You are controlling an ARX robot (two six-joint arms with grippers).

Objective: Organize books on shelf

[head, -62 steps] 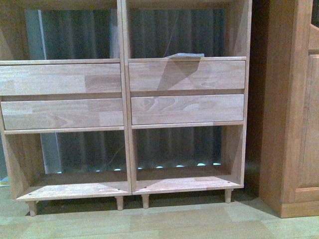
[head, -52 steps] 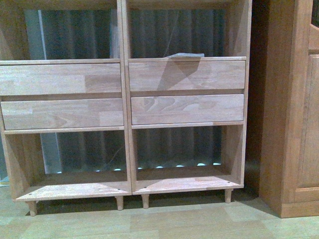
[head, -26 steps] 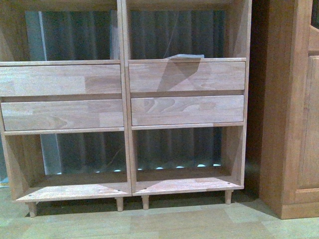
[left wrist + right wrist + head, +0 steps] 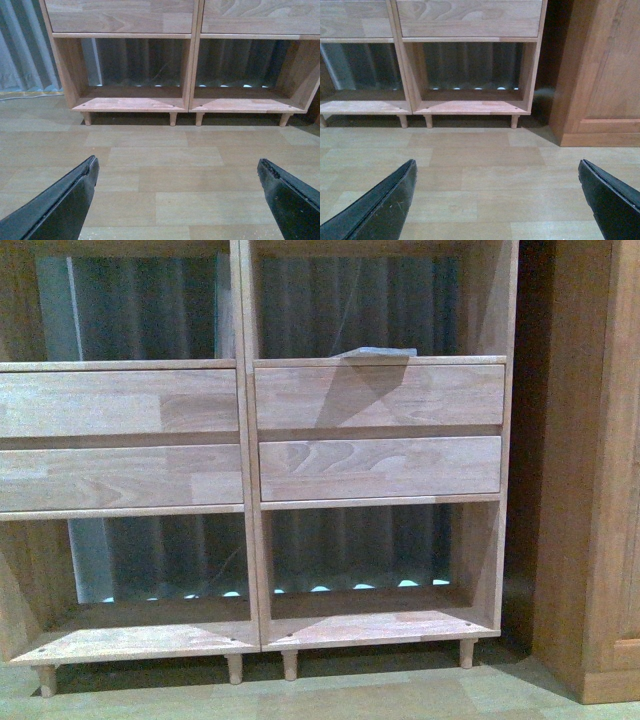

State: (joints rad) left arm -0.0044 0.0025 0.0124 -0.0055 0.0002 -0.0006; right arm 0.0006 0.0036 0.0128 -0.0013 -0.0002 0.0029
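A thin, pale bluish book (image 4: 378,352) lies flat in the upper middle of the front view. It rests on the board of the shelf's (image 4: 246,440) right open compartment, just above the smooth drawer fronts (image 4: 380,395) (one corner curls up slightly). The shelf is light jointed wood on short round peg legs (image 4: 466,652). The left pincer (image 4: 177,161) and right pincer (image 4: 496,162) both gape wide and hold nothing, their black tapered fingers over the pale plank floor (image 4: 165,150). A darker panelled cabinet (image 4: 590,460) stands at the right edge.
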